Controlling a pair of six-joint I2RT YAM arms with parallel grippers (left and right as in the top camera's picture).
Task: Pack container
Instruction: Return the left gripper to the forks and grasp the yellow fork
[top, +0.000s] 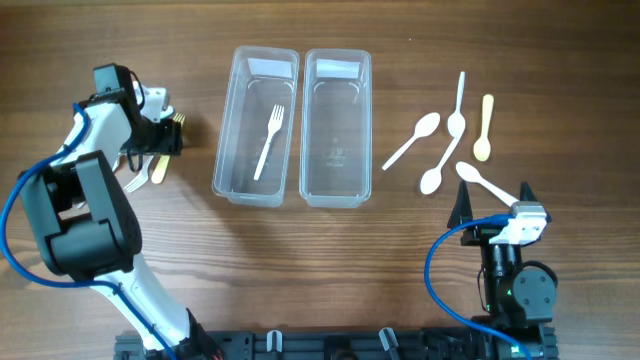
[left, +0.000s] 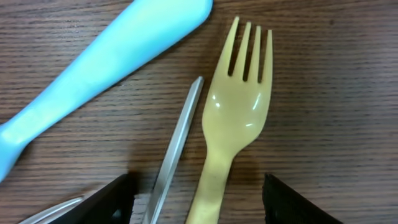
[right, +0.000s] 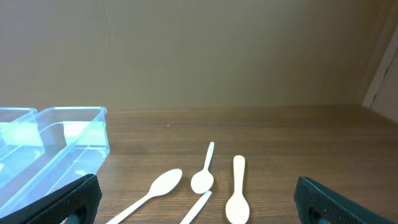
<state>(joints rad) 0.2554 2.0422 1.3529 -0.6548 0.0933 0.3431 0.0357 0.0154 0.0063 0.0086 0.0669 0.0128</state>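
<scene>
Left gripper (left: 199, 190) sits low over the table (left: 336, 93), jaws wide apart, nothing held. Its fingers (left: 112, 199) straddle the neck of the yellow fork (left: 239, 115). The fork's handle end is cut off at the frame bottom. A metal handle (left: 180, 137) lies just beside the fork's left edge; can't tell if they touch. Its lower end is cropped, utensil type unknown. Blue handle (left: 106, 62) upper left, working end cropped.

Overhead, the left arm covers most of that pile. There's bare wood between the pile and the left container (top: 222, 150), which holds a white fork (top: 268, 140). The right container (top: 365, 130) sits alongside it.

Yellow fork's long axis runs out from the jaws, tines pointing away.

Right gripper (top: 493, 205) is spread wide, empty, near the spoons (top: 425, 128).
</scene>
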